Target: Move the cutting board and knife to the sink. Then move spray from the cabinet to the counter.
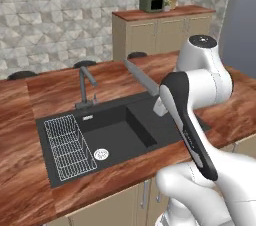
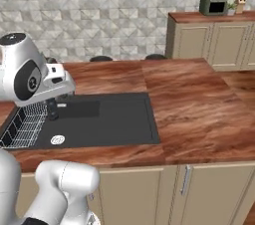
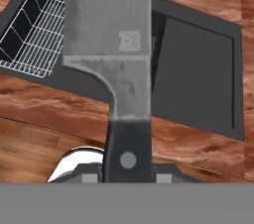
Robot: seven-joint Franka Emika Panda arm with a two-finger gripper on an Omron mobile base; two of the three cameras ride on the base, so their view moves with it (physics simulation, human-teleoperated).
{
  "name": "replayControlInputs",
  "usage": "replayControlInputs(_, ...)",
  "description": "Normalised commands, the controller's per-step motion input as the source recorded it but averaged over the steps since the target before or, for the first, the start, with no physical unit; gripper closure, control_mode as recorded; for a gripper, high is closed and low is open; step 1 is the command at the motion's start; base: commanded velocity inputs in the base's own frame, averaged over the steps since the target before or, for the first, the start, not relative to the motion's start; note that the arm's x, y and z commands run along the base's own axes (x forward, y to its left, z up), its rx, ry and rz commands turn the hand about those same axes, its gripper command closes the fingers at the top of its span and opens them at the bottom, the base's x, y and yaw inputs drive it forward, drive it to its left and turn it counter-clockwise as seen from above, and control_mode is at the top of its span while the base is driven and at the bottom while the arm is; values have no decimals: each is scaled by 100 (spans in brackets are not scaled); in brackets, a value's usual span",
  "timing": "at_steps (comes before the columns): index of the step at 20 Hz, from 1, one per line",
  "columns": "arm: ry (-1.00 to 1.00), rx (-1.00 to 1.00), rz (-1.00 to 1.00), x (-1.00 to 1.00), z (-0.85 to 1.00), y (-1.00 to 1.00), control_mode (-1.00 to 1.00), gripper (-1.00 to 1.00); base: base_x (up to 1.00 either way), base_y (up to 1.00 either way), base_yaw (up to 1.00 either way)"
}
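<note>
Jaws closed on knife [image 3: 111,59] handle, blade pointing over sink [image 1: 125,135]

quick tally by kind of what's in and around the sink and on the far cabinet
knife: 1, held over the sink
wire rack: 1
faucet: 1
toaster oven: 1
utensil holder: 1
potted plant: 1
total: 6

Grey faceted stone wall [image 1: 55,15], beige rear cabinet [image 2: 209,40], green toaster oven [image 2: 214,1], 3 dark stools [image 1: 85,63]
</note>
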Motion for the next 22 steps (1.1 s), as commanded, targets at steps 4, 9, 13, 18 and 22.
replayControlInputs(4, 0, 0, 0, 0, 0, 0, 100, 100, 61, 34, -21)
replayControlInputs(9, 0, 0, 0, 0, 0, 0, 100, 100, 32, 23, -4)
replayControlInputs(13, 0, 0, 0, 0, 0, 0, 100, 100, 0, -1, 44)
replayControlInputs(18, 0, 0, 0, 0, 0, 0, 100, 100, 0, 0, 51)
replayControlInputs(22, 0, 0, 0, 0, 0, 0, 100, 100, 0, 0, 50)
